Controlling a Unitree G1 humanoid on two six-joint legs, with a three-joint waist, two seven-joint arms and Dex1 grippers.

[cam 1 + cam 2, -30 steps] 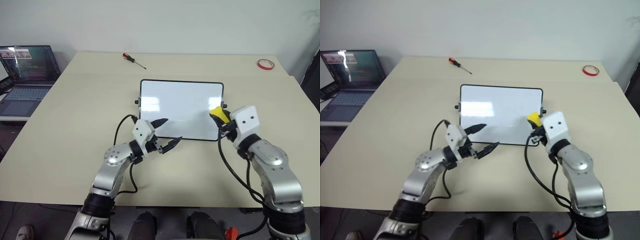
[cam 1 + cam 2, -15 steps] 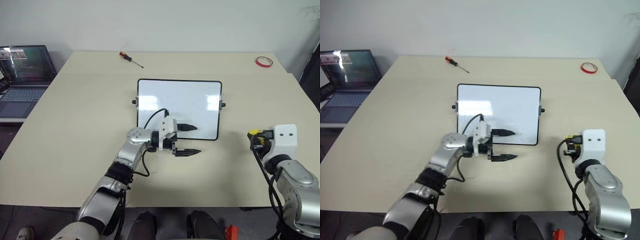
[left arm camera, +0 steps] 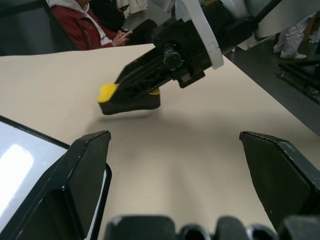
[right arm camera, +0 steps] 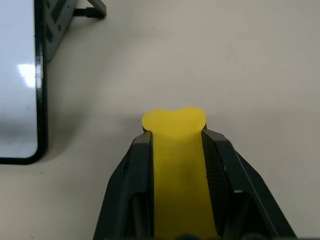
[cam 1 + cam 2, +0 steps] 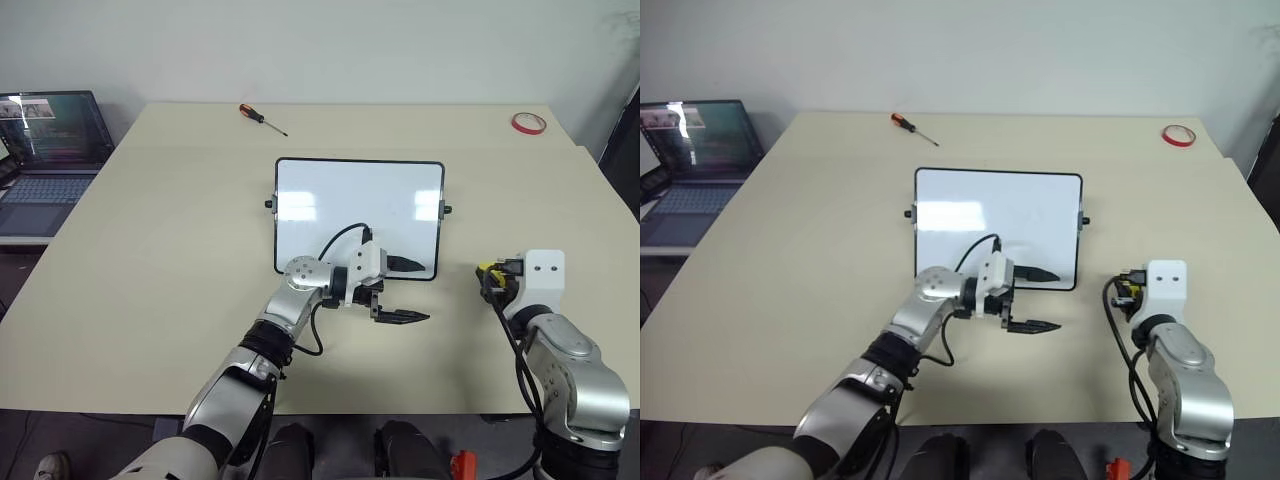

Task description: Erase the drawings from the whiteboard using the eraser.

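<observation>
The eraser [image 4: 175, 165] is clenched in the right gripper [image 5: 492, 281], above the bare counter [image 5: 180, 260] just right of the whiteboard [image 5: 355, 205]. The left gripper [image 5: 408, 292] is held with jaws spread wide at the whiteboard's near right corner, one finger over the board. No drawings can be made out.

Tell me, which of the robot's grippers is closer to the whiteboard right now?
The left. The left gripper, open, sits at the whiteboard's near edge, one finger over its corner. The right gripper, shut on the yellow eraser, is off to the board's right, over bare table.
</observation>
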